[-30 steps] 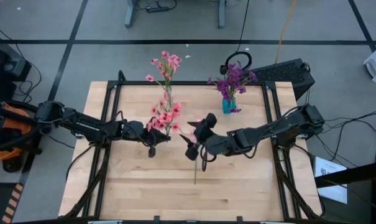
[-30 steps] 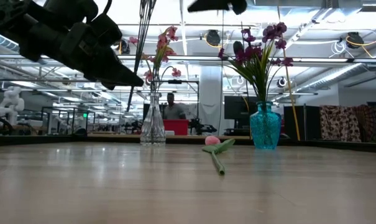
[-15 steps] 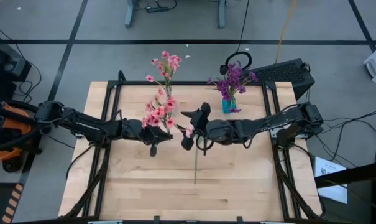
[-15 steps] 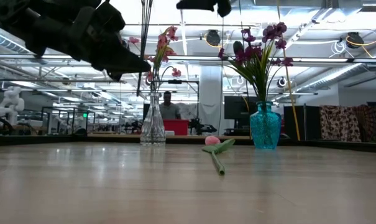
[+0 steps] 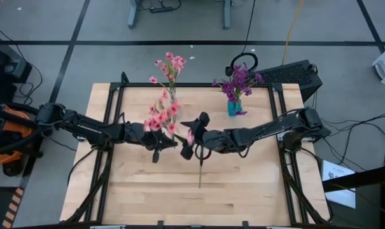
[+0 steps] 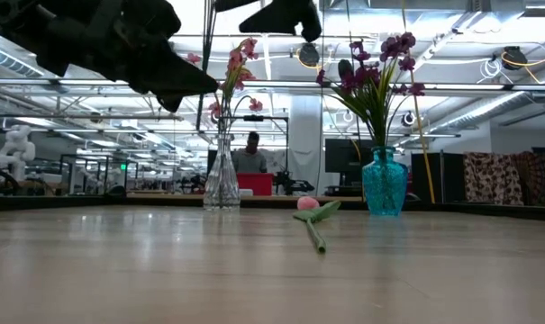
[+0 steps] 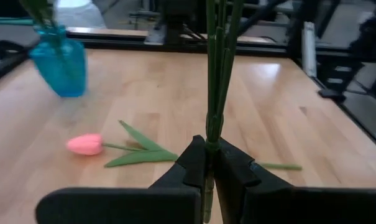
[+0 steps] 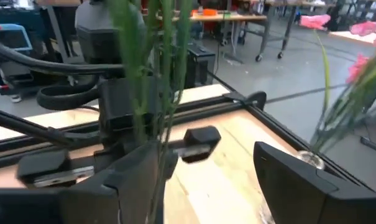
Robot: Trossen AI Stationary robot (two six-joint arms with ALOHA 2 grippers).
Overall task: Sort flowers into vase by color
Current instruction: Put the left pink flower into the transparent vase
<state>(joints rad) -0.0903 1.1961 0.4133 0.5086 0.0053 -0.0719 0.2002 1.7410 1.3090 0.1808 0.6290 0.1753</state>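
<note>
My left gripper [image 5: 157, 145] [image 7: 209, 155] is shut on a pink-blossom spray [image 5: 160, 117], held above the table's middle. My right gripper [image 5: 195, 137] [image 8: 206, 165] hangs open just right of it, and the spray's green stems [image 8: 153, 68] rise close beside one of its fingers [image 8: 135, 180]. A pink tulip [image 7: 85, 144] [image 6: 307, 203] lies flat on the table, its stem [image 5: 200, 173] pointing toward the near edge. A clear vase [image 6: 222, 180] with pink blossoms [image 5: 170, 67] and a blue vase [image 6: 385, 183] with purple flowers [image 5: 238, 79] stand near the far edge. My left gripper pinches the spray's bundled stems [image 7: 211, 134] near their lower end between its two fingers. The stems rise upright from the fingers, with the blossoms above, and the spray is lifted clear of the table. My right gripper is open at the stems; I cannot tell whether its finger touches them.
A black metal frame [image 5: 116, 95] runs along the table's edges. Headphones [image 5: 243, 62] and a dark keyboard [image 5: 294, 73] lie beyond the far edge. Bare wood [image 5: 147, 191] spreads toward the near edge. A person [image 6: 251, 157] stands far off in the room behind.
My right gripper has moved toward the table's left and far side, from above the tulip up to the held spray. My left gripper has lifted the spray slightly and stays shut on it. The tulip has not moved.
</note>
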